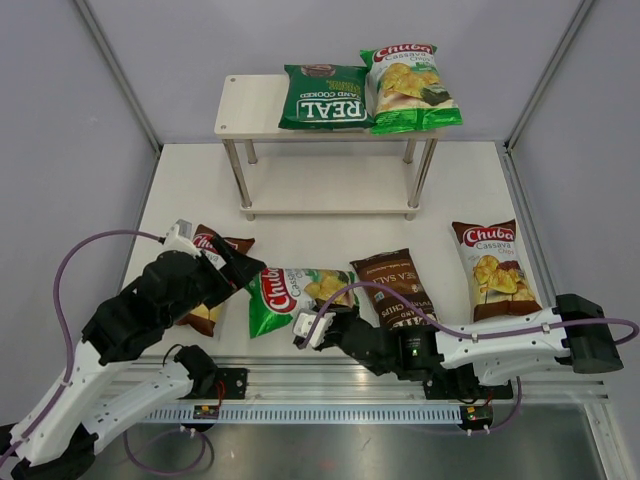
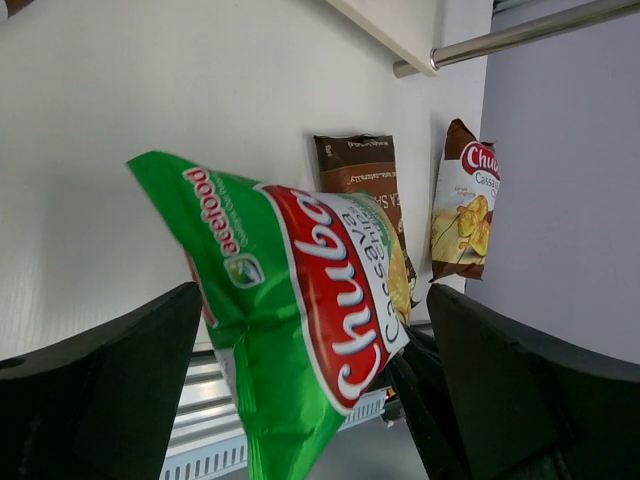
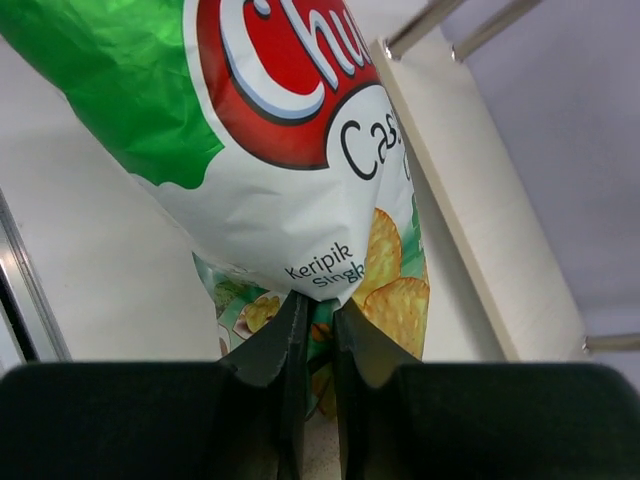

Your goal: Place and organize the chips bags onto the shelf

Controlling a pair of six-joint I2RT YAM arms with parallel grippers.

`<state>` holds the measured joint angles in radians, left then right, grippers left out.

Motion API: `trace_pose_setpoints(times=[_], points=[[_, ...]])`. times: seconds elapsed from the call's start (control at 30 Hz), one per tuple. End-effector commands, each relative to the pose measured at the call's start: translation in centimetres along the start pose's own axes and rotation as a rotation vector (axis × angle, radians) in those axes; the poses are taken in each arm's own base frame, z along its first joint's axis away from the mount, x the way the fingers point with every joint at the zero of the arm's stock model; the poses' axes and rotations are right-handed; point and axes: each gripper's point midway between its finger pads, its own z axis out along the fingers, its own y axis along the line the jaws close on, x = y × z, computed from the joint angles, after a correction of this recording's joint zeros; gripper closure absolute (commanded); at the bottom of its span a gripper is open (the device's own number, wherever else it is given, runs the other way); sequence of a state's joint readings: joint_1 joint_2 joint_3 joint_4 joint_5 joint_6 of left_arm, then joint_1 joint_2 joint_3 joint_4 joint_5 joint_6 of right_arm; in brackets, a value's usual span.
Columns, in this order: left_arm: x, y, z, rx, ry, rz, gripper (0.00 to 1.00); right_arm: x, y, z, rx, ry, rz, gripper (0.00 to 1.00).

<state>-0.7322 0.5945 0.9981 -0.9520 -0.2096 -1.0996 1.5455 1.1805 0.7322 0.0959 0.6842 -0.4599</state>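
Shines light green with a red-and-white logo: chips bag [image 1: 300, 293], held above the table [image 1: 180, 190] before the shelf [image 1: 250, 105], between a brown-and-white bag [image 1: 212, 243] and a dark-brown bag [image 1: 400, 285]. Pinches its near edge, almost closed: right claw [image 3: 318, 312]. Gapes wide beside its left end, gripping nothing: left claw [image 1: 238, 268].

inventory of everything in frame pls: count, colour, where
shelf: 1, pale boards, silver legs, far centre
REAL bag: 1, dark green, top board
light-green Chuba bags: 2, one on top board right of REAL, one near centre
brown-and-white Chuba bags: 2, one near right, one near left, partly hidden by left arm
dark-brown bag: 1, near centre
table: 1, white
left gripper: open
right gripper: shut on near light-green bag
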Motion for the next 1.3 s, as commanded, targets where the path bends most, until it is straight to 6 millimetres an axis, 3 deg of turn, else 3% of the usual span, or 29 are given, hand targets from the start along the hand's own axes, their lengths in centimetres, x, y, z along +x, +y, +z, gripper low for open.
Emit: trace_pose_setpoints(times=[0.0, 0.13, 0.37, 0.43, 0.5, 0.6, 0.7, 0.93, 1.07, 1.27], points=[[0.8, -0.2, -0.8, 0.02, 0.045, -0.028, 0.01, -5.4, -2.2, -0.6, 0.112, -0.191, -0.003, 1.0], [2.0, 0.5, -0.5, 0.038, 0.077, -0.049, 0.01, -6.6, -2.3, -0.9, 0.122, -0.234, -0.008, 1.0], [4.9, -0.8, 0.5, 0.158, 0.198, -0.098, 0.01, -7.9, -2.4, -0.2, 0.184, -0.241, -0.043, 1.0], [4.3, -0.8, 0.3, 0.142, 0.173, -0.091, 0.01, -7.7, -2.9, 0.1, 0.222, -0.208, -0.053, 1.0], [2.8, 0.5, 0.1, 0.071, 0.095, -0.086, 0.01, -7.1, -3.2, 0.3, 0.264, -0.182, -0.079, 1.0], [0.5, 1.2, -1.2, 0.032, -0.015, -0.096, 0.01, -6.7, -3.3, 0.3, 0.28, -0.171, -0.072, 1.0], [-0.7, 1.4, -2.3, 0.031, -0.067, -0.111, 0.01, -6.7, -4.0, 0.0, 0.311, -0.172, -0.055, 1.0], [0.2, 0.8, -1.7, 0.076, -0.034, -0.14, 0.01, -8.2, -5.3, -0.6, 0.344, -0.208, -0.01, 1.0], [0.3, -1.3, -1.3, 0.196, -0.028, -0.153, 0.01, -9.3, -4.7, -0.4, 0.31, -0.242, 0.002, 1.0], [0.9, -1.1, 0.0, 0.181, -0.012, -0.184, 0.01, -11.2, -4.1, -0.6, 0.263, -0.326, 0.045, 1.0]])
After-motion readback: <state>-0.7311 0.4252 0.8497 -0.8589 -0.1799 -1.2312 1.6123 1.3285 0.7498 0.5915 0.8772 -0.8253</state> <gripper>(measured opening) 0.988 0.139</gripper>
